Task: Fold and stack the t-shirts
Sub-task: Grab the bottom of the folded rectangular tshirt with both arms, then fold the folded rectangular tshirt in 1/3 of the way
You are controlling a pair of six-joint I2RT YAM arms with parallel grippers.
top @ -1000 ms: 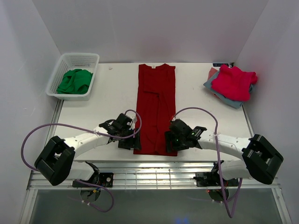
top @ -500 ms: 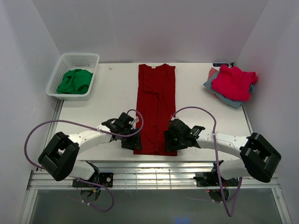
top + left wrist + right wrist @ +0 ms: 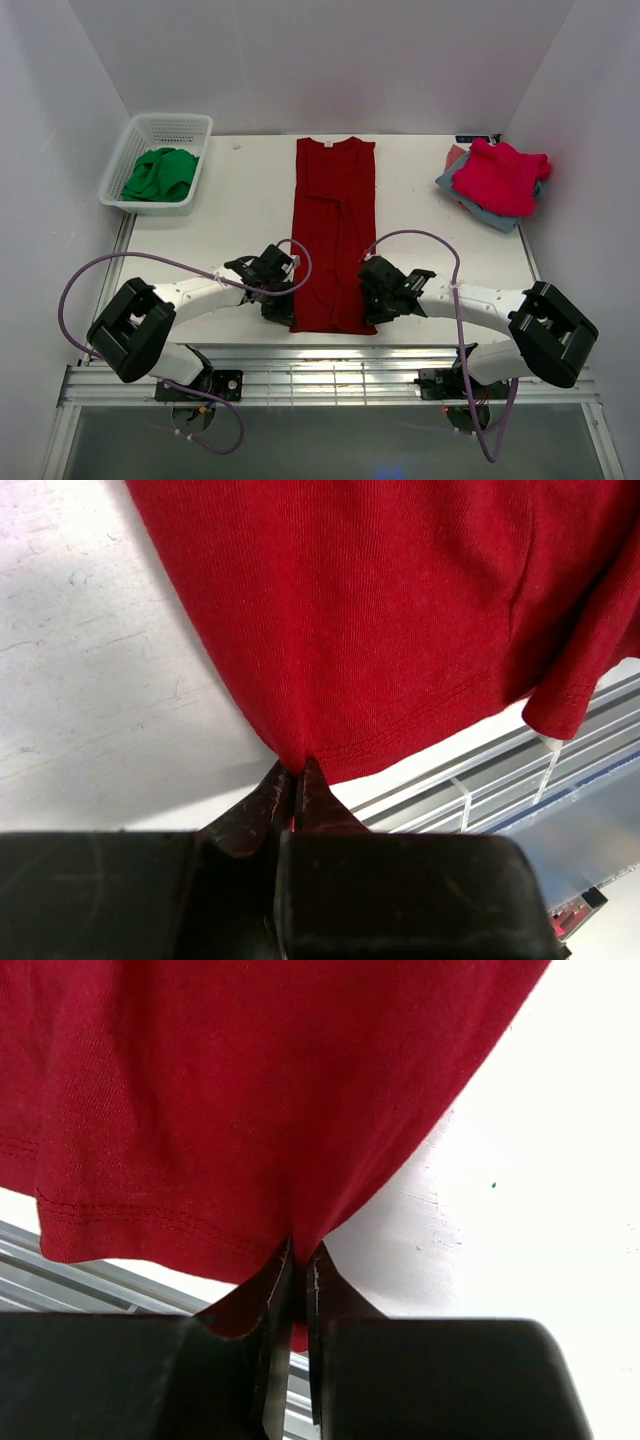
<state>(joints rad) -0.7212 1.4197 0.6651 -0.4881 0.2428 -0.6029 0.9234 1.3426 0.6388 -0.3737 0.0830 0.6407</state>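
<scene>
Far out to the left of the left pincer and beyond it: white mesh basket (image 3: pixel 172 119) at the table's (image 3: pixel 240 220) back-left corner, crumpled green cloth (image 3: pixel 160 173) inside.

Left pincer (image 3: pixel 281 310) is low at the near edge of the table. Fingers pressed together, only a thin slit between the tips. In the left wrist view the pincer (image 3: pixel 297 770) bites the near-left hem corner of the dark red t-shirt (image 3: pixel 380 610). Cloth spreads away ahead of the tips and to their right, and the stitched hem runs off to the right. Bare table to the left of the tips. The metal rail (image 3: pixel 500 780) is on the right, under the hem.

Dark red t-shirt (image 3: pixel 335 230) lies flat as a long narrow strip between the two pincers. Collar end is far ahead of both, near end is at their tips.

Right pincer (image 3: pixel 374 305) is level with the left one, on the other side of the strip. Fingers also closed tight. In the right wrist view the pincer (image 3: pixel 298 1252) pinches the near-right hem corner of the t-shirt (image 3: pixel 230 1090). Cloth ahead and to the left of the tips, white table to the right.

Well ahead and to the right of the right pincer, at the back-right corner: pink-red t-shirt (image 3: pixel 500 178) on top of the folded grey-blue t-shirts (image 3: pixel 448 182), whose edges stick out from under it.
</scene>
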